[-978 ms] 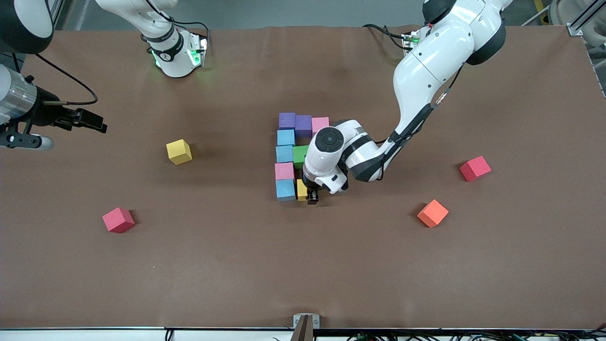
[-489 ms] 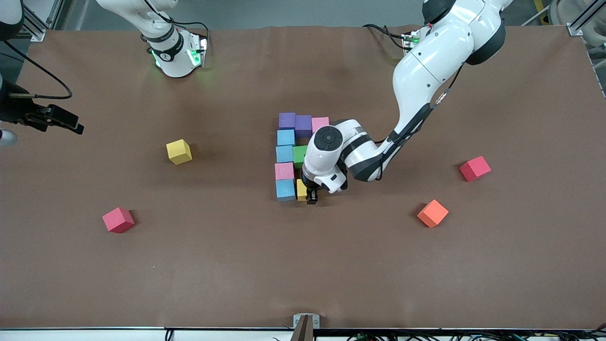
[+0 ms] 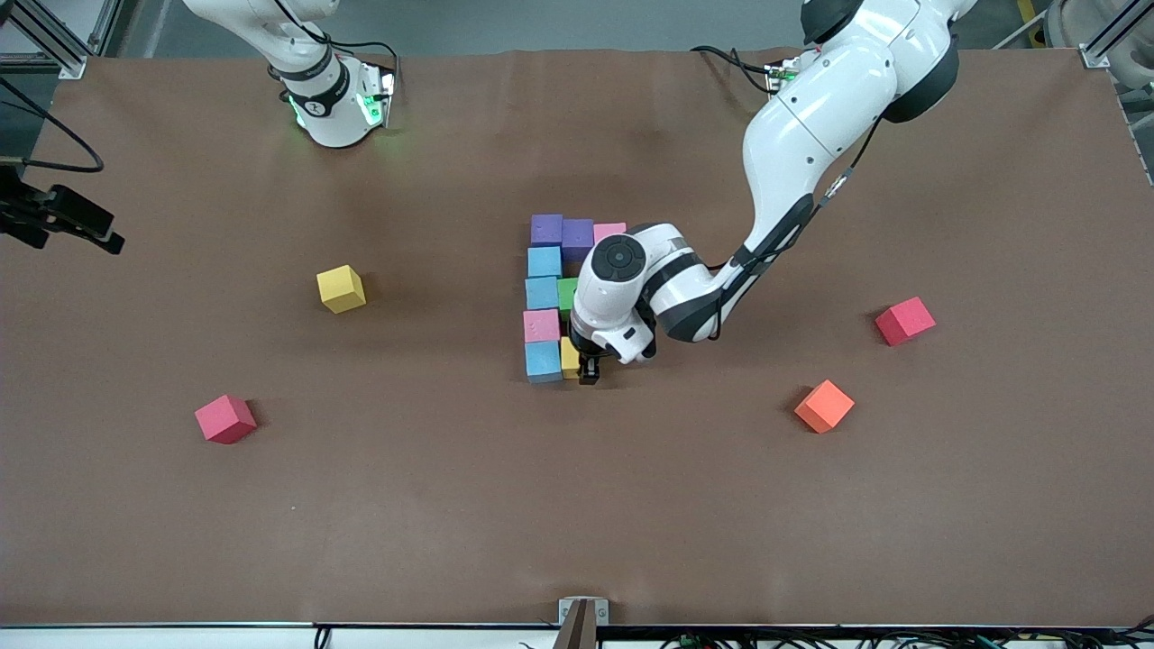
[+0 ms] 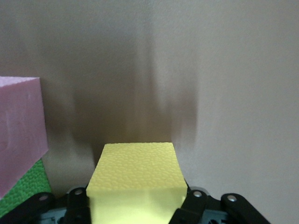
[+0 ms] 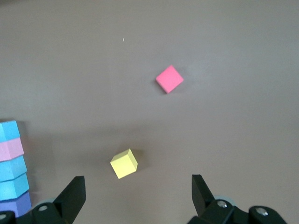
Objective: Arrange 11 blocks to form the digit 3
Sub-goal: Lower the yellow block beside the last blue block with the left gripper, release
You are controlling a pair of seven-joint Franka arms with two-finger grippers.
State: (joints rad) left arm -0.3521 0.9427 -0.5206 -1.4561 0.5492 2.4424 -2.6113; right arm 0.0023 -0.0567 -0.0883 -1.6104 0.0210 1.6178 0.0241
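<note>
A: Where does the right arm's hand sit?

B: The right tool (image 5: 136, 179) hangs over the right arm's end of the brown surface (image 3: 451, 505), its fingers spread wide and empty; that arm is drawing away and rising. Below it lie a loose yellow cube (image 3: 341, 288) and a red cube (image 3: 225, 419), well apart.

A: And the figure?

B: The digit 3 (image 3: 544, 292) stands mid-surface, partly built: matte foam cubes, square-edged and faintly pebbled, packed face to face in purple, blue, pink and green. The wrist hides part of it.

A: What is the left arm doing?

B: The left tool (image 3: 586, 370) pinches the yellow block (image 3: 569, 357) on two opposite faces, low beside the blue block (image 3: 544, 361) in the row nearest the camera. It seems held square so it seats flush as that bar's middle cube.

A: What remains?

B: An orange cube (image 3: 824, 406) and another red cube (image 3: 904, 320) lie toward the left arm's end. The orange one probably closes the bar.
</note>
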